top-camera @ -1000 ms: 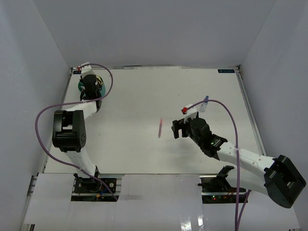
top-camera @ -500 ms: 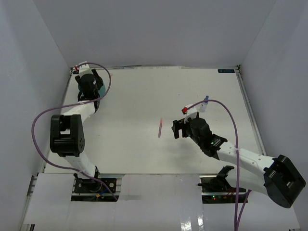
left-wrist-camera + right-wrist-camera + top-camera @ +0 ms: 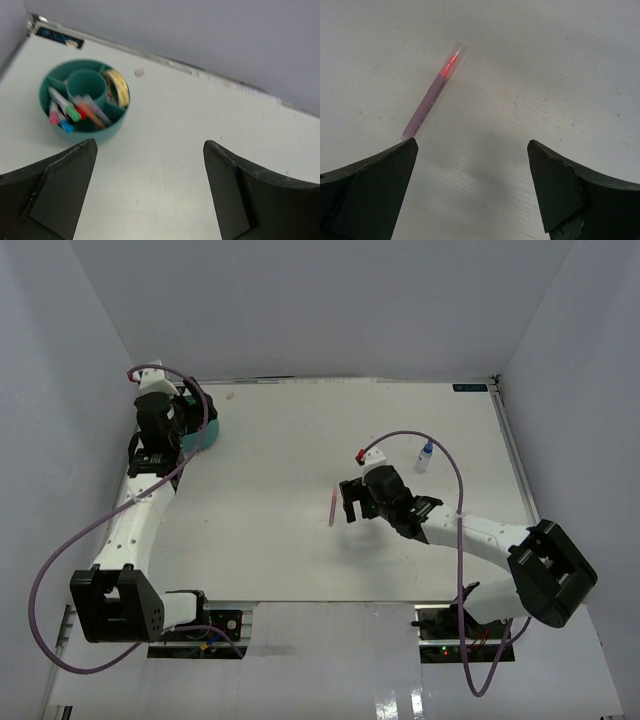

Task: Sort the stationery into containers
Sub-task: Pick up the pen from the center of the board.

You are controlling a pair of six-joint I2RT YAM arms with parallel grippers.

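The round teal organizer (image 3: 111, 131) stands at the table's far left corner, holding several markers (image 3: 75, 112) with pink, green, blue and orange caps and a cream tape roll (image 3: 118, 88). My left gripper (image 3: 150, 145) hovers open and empty just in front of the organizer (image 3: 211, 430). A pink marker (image 3: 432, 97) lies on the table mid-field. My right gripper (image 3: 472, 144) is open above the table, its left finger next to the marker's near end. From above, the right gripper (image 3: 350, 502) sits just right of the pink marker (image 3: 332, 505). A small blue-capped bottle (image 3: 426, 455) stands to the right.
White walls close in the table at the back and both sides. A small pale scrap (image 3: 140, 72) lies near the back edge beside the organizer. Purple cables loop off both arms.
My left gripper has opened wide and drawn back from over the organizer, its arm swinging left. My right gripper has moved left, close beside the pink marker.
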